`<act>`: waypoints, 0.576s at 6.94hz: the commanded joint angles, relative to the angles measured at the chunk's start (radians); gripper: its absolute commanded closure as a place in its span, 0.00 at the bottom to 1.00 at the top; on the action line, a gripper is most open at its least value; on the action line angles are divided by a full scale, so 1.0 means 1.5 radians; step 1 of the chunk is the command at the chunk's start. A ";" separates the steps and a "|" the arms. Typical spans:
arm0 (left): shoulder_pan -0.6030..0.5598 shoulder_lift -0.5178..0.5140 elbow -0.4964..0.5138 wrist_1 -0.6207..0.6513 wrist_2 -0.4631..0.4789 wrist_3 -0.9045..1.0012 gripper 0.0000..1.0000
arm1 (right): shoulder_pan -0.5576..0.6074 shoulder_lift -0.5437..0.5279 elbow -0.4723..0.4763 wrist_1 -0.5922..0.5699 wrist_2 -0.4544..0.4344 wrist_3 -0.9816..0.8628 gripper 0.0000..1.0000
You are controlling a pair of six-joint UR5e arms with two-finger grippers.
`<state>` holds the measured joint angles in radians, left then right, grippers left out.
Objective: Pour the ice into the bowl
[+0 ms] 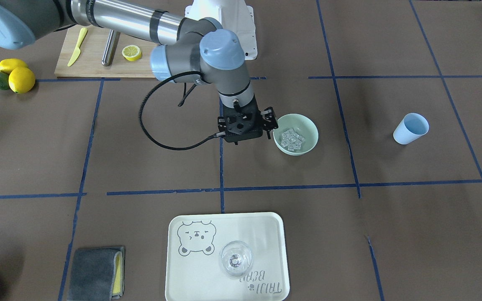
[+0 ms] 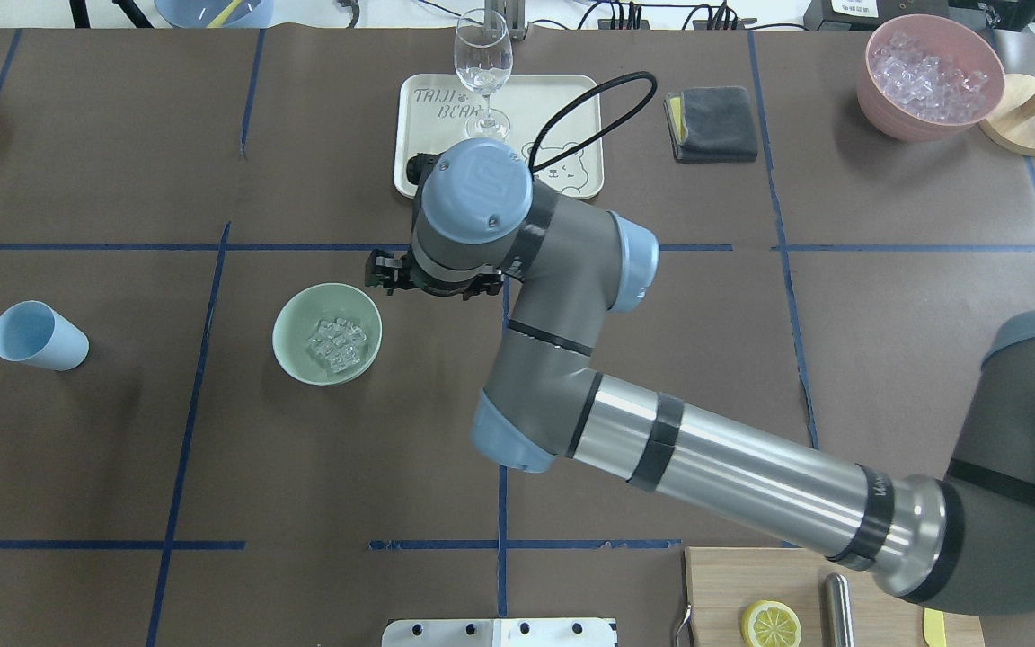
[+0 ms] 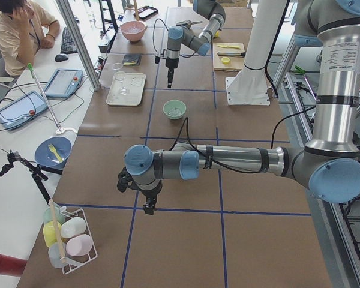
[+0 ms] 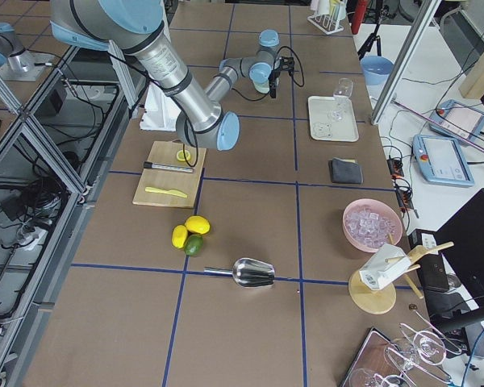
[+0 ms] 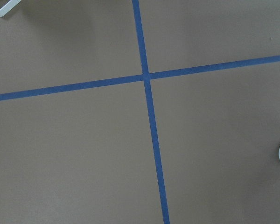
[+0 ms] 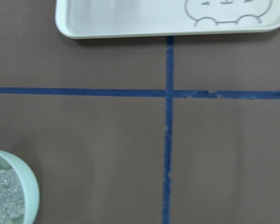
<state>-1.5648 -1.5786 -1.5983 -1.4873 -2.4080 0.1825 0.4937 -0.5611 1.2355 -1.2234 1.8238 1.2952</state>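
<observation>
By the look of things some ice is already in the bowl. The handful of small clear glassy ice cubes lies heaped in the bottom of the round pale mint-green matte bowl, and no stray cube shows on the brown paper-covered worktop around it. The bowl stands upright just beside the right gripper, on the fingers' left and a little nearer the robot's base, close to them but seemingly not touching. That gripper hangs pointing straight down over bare worktop. Its fingers do not appear in its own camera, but they are wide open. No vessel shows in them. The pale blue plastic cup, the likeliest thing to pour from, sits well apart from the fingers, beyond the bowl on their left, with nothing near it. The left gripper shows only in the side view, low over the worktop and far from the bowl, and I cannot tell whether its fingers are open or closed. What seems to come next is bringing the open right gripper to the bowl without knocking its rim.
</observation>
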 commanded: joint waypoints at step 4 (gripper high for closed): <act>-0.001 0.000 0.000 -0.002 0.000 0.000 0.00 | -0.044 0.061 -0.113 0.025 -0.025 0.028 0.43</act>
<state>-1.5656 -1.5785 -1.5981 -1.4908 -2.4084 0.1825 0.4352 -0.4742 1.0879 -1.1867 1.7861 1.3326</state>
